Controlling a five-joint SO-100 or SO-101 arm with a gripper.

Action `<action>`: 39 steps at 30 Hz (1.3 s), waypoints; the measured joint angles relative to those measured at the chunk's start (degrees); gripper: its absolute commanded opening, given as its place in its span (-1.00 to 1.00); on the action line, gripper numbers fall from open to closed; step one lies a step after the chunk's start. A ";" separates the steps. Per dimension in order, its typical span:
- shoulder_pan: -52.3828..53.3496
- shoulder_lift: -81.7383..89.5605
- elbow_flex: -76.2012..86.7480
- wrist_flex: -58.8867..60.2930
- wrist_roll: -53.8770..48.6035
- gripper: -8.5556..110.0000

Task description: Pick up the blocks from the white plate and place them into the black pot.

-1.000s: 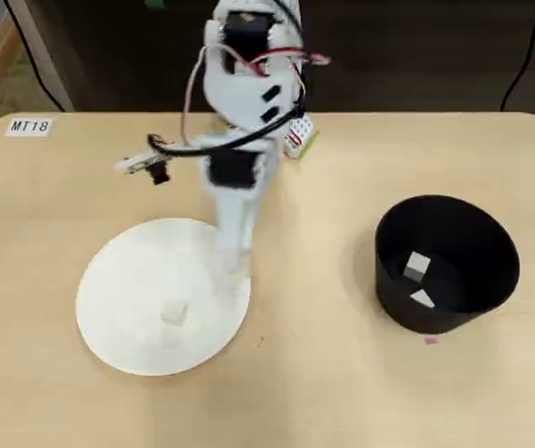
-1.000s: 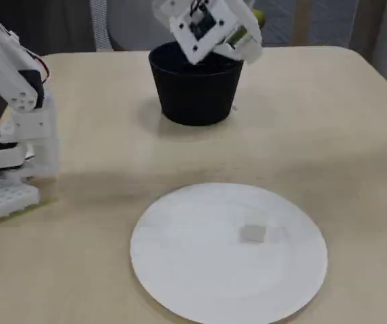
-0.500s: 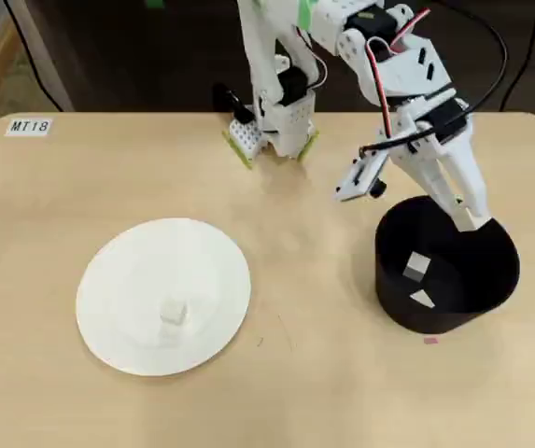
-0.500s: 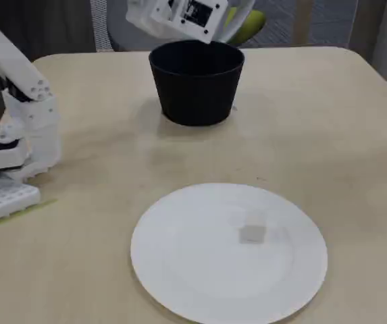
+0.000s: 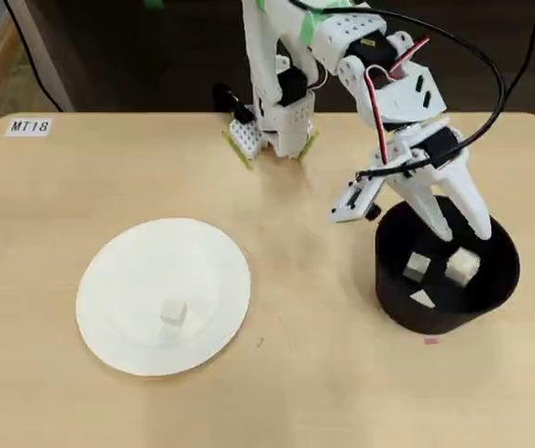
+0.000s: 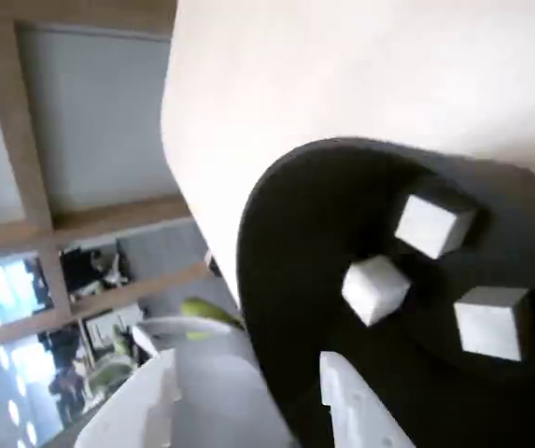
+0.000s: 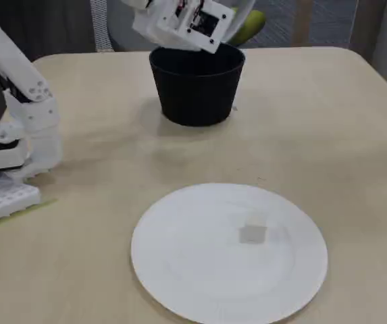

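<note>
Pincer (image 5: 465,227), fingers now spread over the black pot (image 5: 393,289), has just dropped a third block (image 5: 462,266) inside, leaving one block (image 5: 173,313) on the white plate (image 5: 108,289).

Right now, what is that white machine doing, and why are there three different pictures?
It is a small robot arm that stands on a table. At its end is a gripper, two fingers that pinch things.

Three cameras look at the same moment. One looks down from above. One rides on the arm itself, so it sees straight into the black pot. One stands at the table's side, close to the plate.

The arm's job is to carry little white blocks from the plate to the pot. Three blocks are in the pot. One block waits on the plate. The gripper hangs over the pot, open and empty.
</note>
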 measured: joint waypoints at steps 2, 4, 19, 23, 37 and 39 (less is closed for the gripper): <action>2.81 1.67 0.00 2.64 0.00 -0.84; 7.38 3.60 0.00 6.06 -0.26 -0.90; 45.00 -15.29 -22.24 35.60 -7.56 -0.90; 49.04 -16.79 -23.99 36.56 -11.16 -0.90; 50.80 -31.64 -31.11 32.70 -11.87 -0.90; 50.45 -32.61 -31.11 31.38 -11.34 -0.90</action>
